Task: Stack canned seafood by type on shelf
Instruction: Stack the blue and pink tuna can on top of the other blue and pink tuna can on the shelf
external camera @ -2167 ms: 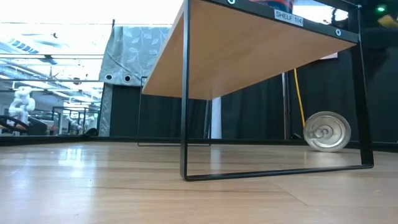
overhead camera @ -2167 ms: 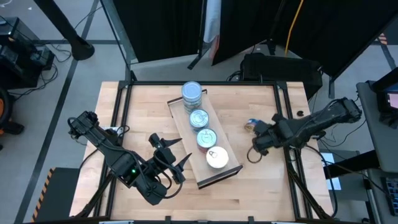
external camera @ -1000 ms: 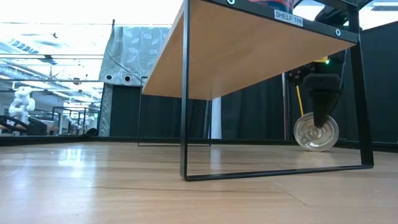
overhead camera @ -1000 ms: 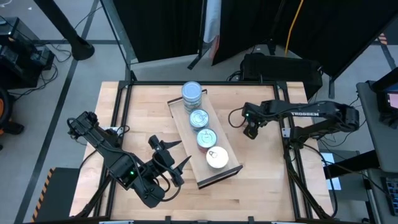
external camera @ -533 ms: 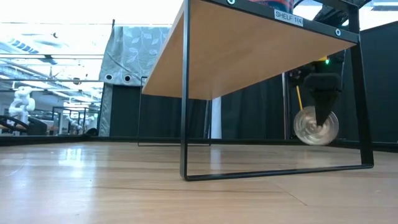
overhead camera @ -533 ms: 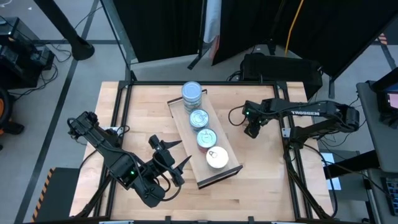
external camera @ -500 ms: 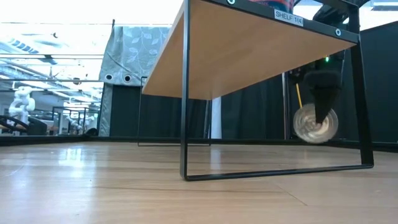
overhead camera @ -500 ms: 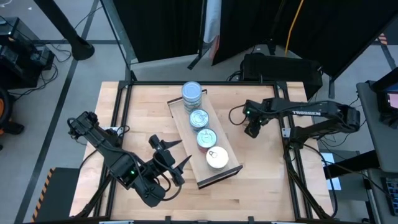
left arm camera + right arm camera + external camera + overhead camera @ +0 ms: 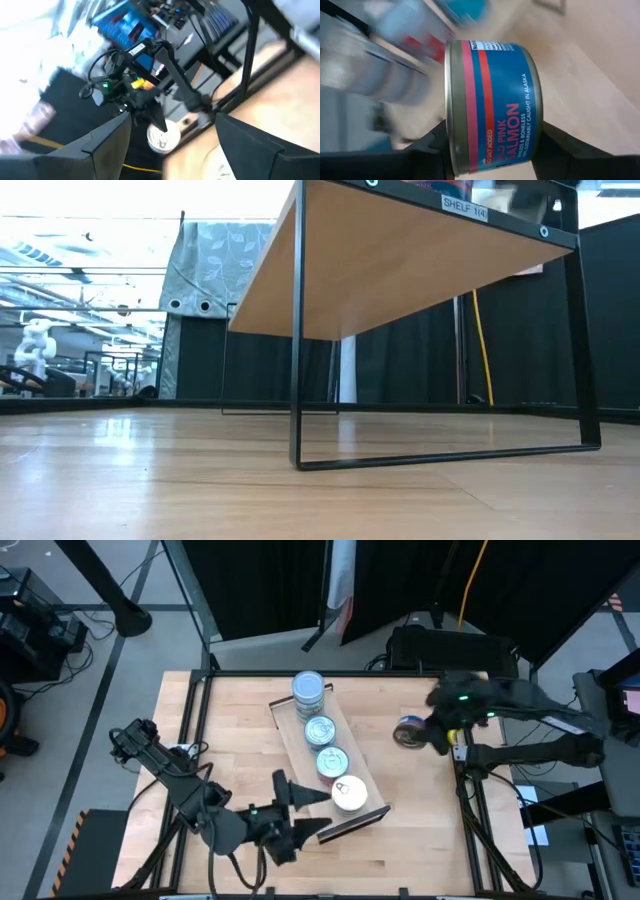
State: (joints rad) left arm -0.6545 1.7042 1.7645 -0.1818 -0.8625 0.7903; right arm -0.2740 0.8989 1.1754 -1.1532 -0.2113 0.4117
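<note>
1. Where the right wrist view looks past its own fingers, we read the can held there: a blue label with red bands and the words "PINK SALMON", "NO SALT ADDED" and "SUSTAINABLY CAUGHT IN ALASKA"; the first word is cut short.
2. We see the right gripper clamped on that can, a finger on each flat end, above the table to the right of the shelf and apart from it.
3. On the shelf's dark front rim a small white tag reads "SHELF 114" in the low view.
4. Along the shelf stand four lots of cans: a blue-and-silver stack at the far end, two silver-topped ones in the middle, and a cream-topped one nearest the front; their labels are too small for us to read.
5. The left gripper hangs over the table, beside the shelf's near end, its fingers spread wide and holding nothing.
6. In the low view the shelf's underside fills the upper middle of the frame, so the cans on it are hidden from us.
7. The left wrist view is smeared; we make out the right arm and the silver end of its can.
8. The table is light butcher-block wood in a black frame; black curtains hang behind, and a yellow cable runs down there.
</note>
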